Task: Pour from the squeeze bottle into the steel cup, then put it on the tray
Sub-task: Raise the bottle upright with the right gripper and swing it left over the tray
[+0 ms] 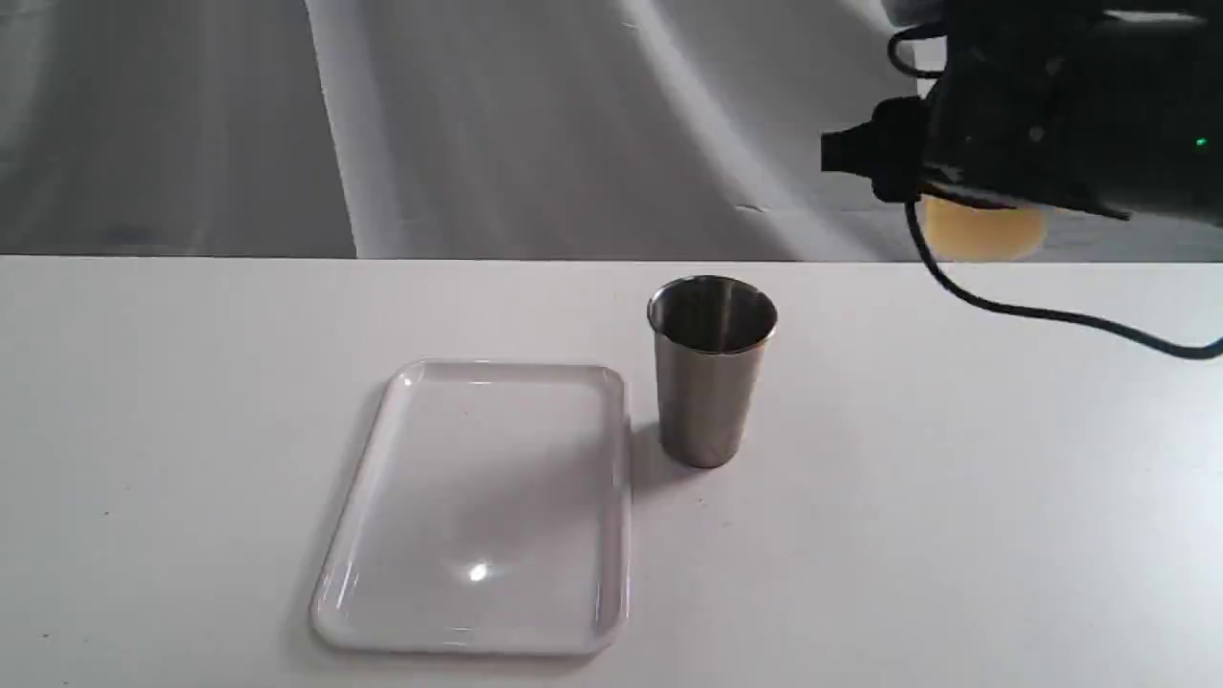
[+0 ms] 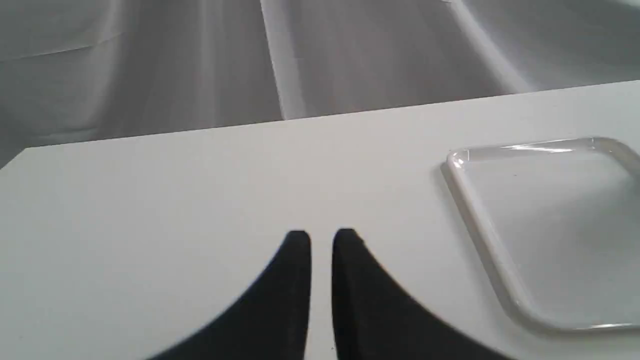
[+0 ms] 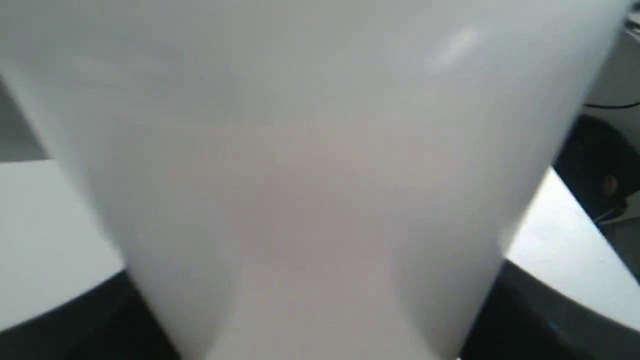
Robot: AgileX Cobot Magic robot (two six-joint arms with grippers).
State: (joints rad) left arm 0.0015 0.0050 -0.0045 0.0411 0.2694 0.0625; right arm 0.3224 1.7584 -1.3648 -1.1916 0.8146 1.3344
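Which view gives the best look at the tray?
The exterior view: the whole tray shows, all four corners, lying empty beside the cup. The left wrist view catches only part of the tray, cut off at the frame edge. The right wrist view shows none of it; the bottle fills the picture.

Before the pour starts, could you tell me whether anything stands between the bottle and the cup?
Nothing visible does; the right hand holds the bottle up, right of the cup, with only table between them.
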